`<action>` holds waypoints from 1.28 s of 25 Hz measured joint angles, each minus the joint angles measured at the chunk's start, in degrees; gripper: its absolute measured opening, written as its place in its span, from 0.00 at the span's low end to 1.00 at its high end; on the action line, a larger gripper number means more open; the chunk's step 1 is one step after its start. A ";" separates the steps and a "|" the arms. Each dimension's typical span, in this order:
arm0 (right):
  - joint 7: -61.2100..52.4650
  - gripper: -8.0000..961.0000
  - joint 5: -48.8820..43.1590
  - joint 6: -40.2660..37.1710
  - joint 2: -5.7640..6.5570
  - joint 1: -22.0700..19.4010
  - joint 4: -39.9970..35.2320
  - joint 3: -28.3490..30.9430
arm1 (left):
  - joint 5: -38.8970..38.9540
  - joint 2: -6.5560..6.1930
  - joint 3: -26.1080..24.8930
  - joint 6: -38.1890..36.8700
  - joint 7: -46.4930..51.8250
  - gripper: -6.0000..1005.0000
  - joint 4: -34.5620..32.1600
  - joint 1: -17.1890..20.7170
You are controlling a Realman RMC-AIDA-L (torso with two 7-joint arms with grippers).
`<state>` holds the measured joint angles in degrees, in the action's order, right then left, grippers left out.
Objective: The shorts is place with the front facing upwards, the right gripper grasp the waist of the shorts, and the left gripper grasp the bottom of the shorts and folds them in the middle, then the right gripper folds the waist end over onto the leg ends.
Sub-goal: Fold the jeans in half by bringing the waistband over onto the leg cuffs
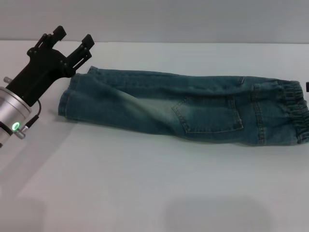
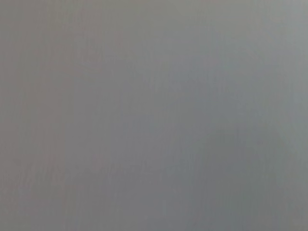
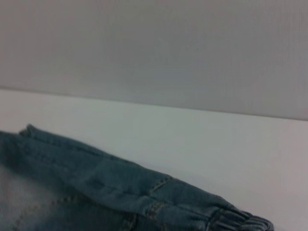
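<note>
Nearest you, bare white table [image 1: 145, 193] runs up to the shorts [image 1: 193, 108], which lie already doubled lengthwise, one leg over the other, a pocket showing on top. Your left gripper [image 1: 72, 41] hovers just off the leg ends [image 1: 67, 99], prongs spread, holding nothing. Only a dark sliver at the waist [image 1: 289, 113] marks the right gripper [image 1: 307, 87]; you cannot tell its finger state. Judged stage: the lengthwise fold looks done. Next, the right gripper must clamp the waist and carry it over onto the leg ends. Nothing else lies near the shorts.
</note>
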<state>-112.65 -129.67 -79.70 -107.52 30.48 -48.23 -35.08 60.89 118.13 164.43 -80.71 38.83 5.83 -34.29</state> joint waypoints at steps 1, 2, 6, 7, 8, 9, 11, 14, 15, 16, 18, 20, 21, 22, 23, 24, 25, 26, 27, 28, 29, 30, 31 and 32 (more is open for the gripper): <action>-0.63 0.69 -1.33 -0.23 0.26 0.84 0.01 -0.03 | 0.01 0.02 0.01 0.00 -0.13 0.83 -0.25 0.10; -1.37 0.69 -2.82 -0.42 0.52 1.82 0.32 -0.08 | 0.02 0.03 0.01 0.01 -0.27 0.83 -0.46 0.18; -3.50 0.69 -9.09 -0.88 1.30 5.50 2.21 -1.56 | 0.02 0.08 0.01 0.02 -0.36 0.83 -1.28 0.29; -3.67 0.69 -10.47 -0.87 1.41 6.06 2.62 -2.23 | 0.02 0.08 0.01 -0.02 -0.36 0.83 -1.34 0.33; -3.84 0.69 -12.08 -0.79 1.43 6.62 2.98 -3.01 | 0.02 0.08 0.01 -0.08 -0.42 0.83 -1.51 0.42; -3.96 0.69 -13.28 -0.70 1.42 7.05 3.28 -3.61 | 0.03 0.09 0.01 -0.10 -0.61 0.83 -1.80 0.55; -4.21 0.69 -15.14 -0.61 1.27 7.56 3.59 -4.93 | 0.02 0.09 0.01 0.03 -1.31 0.83 -2.19 0.76; -4.80 0.69 -16.46 -0.75 1.08 7.83 3.65 -6.71 | 0.02 0.09 0.01 0.26 -2.54 0.83 -2.64 1.13; -5.08 0.69 -16.96 -0.75 1.06 7.87 3.66 -7.26 | 0.02 0.09 0.00 0.27 -2.66 0.83 -2.70 1.20; -5.27 0.69 -17.28 -0.74 1.02 7.88 3.68 -7.71 | 0.01 0.09 -0.09 0.27 -2.68 0.83 -2.73 1.27; -5.48 0.69 -17.71 -0.63 0.81 7.86 3.77 -8.83 | 0.01 0.09 -0.41 0.27 -2.74 0.83 -2.75 1.41; -5.64 0.69 -17.81 -0.35 0.39 7.62 3.94 -10.14 | 0.01 0.08 -0.72 0.27 -3.15 0.83 -2.80 1.57; -5.65 0.69 -17.83 -0.19 0.19 7.51 4.09 -10.53 | 0.01 0.09 -0.76 0.27 -3.34 0.83 -2.85 1.69; -5.64 0.69 -17.88 -0.08 -0.04 7.39 4.33 -10.89 | 0.00 0.08 -0.76 0.27 -3.37 0.83 -2.90 1.72; -5.52 0.69 -17.92 0.09 -0.27 7.36 4.72 -11.11 | -0.04 0.09 -0.76 0.26 -3.39 0.83 -2.93 1.75; -5.27 0.69 -17.95 0.38 -0.46 7.33 5.10 -11.29 | -0.07 0.09 -0.77 0.26 -3.39 0.83 -2.95 1.77; -4.97 0.69 -17.98 0.79 -0.73 7.33 5.63 -11.55 | -0.10 0.08 -0.77 0.26 -3.40 0.83 -2.97 1.78; -4.77 0.69 -18.10 1.36 -0.99 7.32 6.02 -11.75 | -0.14 0.08 -0.78 0.27 -3.40 0.83 -3.02 1.78; -4.57 0.69 -18.19 1.86 -1.26 7.30 6.36 -11.97 | -0.14 0.09 -0.78 0.27 -3.40 0.83 -3.17 1.78; -4.33 0.69 -18.29 2.43 -1.58 7.24 6.62 -12.22 | -0.15 0.09 -0.78 0.26 -3.41 0.83 -3.29 1.79; -4.15 0.69 -18.35 2.73 -1.85 7.17 6.73 -12.37 | -0.16 0.08 -0.78 0.26 -3.41 0.83 -3.40 1.80; -3.98 0.69 -18.38 3.03 -2.09 7.08 6.77 -12.47 | -0.16 0.08 -0.78 0.26 -3.41 0.83 -3.40 1.80; -3.93 0.69 -18.38 3.22 -2.29 6.95 6.68 -12.49 | -0.17 0.08 -0.79 0.25 -3.41 0.83 -3.48 1.84; -3.91 0.69 -18.35 3.34 -2.42 6.83 6.50 -12.51 | -0.25 0.08 -0.78 0.25 -3.41 0.83 -3.52 1.85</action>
<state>-116.57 -148.02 -76.36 -109.94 37.31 -41.73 -47.59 60.65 118.21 163.65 -80.46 35.42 2.31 -32.44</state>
